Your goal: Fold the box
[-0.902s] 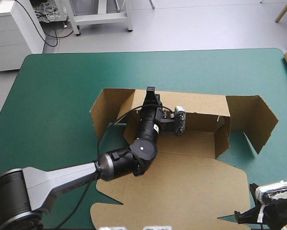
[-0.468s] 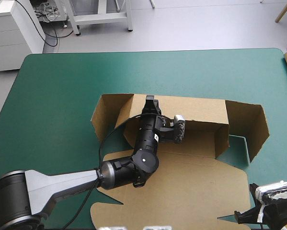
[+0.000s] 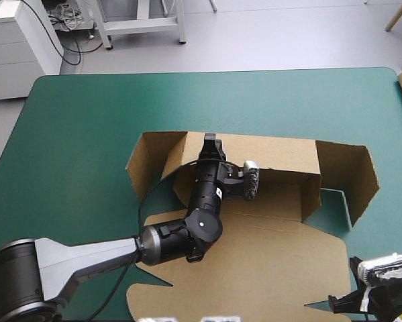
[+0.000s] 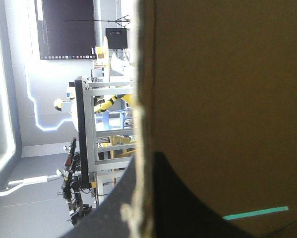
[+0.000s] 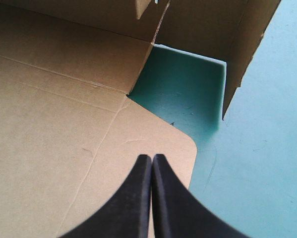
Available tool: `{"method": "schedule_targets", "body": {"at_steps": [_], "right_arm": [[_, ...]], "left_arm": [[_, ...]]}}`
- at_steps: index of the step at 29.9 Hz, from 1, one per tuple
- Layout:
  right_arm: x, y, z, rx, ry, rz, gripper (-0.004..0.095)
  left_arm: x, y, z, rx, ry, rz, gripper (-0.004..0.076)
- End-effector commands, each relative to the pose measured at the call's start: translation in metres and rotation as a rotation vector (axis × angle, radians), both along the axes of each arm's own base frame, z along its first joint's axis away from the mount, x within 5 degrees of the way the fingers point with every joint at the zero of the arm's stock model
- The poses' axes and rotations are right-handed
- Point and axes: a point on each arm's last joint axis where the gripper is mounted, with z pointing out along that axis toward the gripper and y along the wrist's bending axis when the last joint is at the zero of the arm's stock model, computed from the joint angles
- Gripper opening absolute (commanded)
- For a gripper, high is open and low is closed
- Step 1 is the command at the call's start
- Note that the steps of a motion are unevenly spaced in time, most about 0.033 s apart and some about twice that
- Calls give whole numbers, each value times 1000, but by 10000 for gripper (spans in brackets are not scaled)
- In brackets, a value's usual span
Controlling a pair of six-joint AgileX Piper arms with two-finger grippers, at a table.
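Grips the box [image 3: 281, 261] by its far wall (long axis across the tabletop [image 3: 86, 121]) with the left end effector [image 3: 211, 142]; holds the right end effector [image 5: 151, 166] closed, empty, well apart.

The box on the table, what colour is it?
The box is plain brown board with no print, seen best in the high view.

- The left gripper [image 3: 211, 139], clamped on the top edge of the far wall of the box [image 3: 281, 157], has drawn back a little from the table's far edge.
- The far wall has tipped with it toward the near edge.
- The flap [image 3: 348, 174] at the box's right end has swung inward, away from the table's right edge.
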Motion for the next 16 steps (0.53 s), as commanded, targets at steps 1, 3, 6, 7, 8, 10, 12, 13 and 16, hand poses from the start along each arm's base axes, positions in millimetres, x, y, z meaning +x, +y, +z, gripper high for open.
{"method": "schedule_targets", "body": {"at_steps": [1, 3, 6, 7, 8, 10, 12, 13, 16], "right_arm": [[4, -1, 12, -2, -75, -2, 84], [4, -1, 12, -1, -74, -10, 248], [4, -2, 12, 2, -74, -20, 552], [4, -2, 12, 2, -74, -20, 657], [4, -2, 12, 2, -74, -20, 729], [4, -2, 12, 4, -74, -19, 851], [4, -1, 13, 8, -74, -17, 877], [4, 0, 13, 22, -73, -13, 873], [3, 3, 13, 63, -69, 4, 850]], "left_arm": [[-3, 8, 20, -69, -24, 44, -8], [-3, 8, 20, -69, -24, 44, -8], [-3, 8, 20, -69, -23, 43, -8], [-3, 8, 20, -69, -23, 43, -8], [-3, 8, 20, -69, -23, 43, -8], [-3, 8, 20, -69, -23, 43, -8], [-3, 8, 20, -69, -23, 43, -8], [-3, 8, 20, -69, -23, 43, -8], [-3, 8, 20, -69, -23, 43, -8]]}}
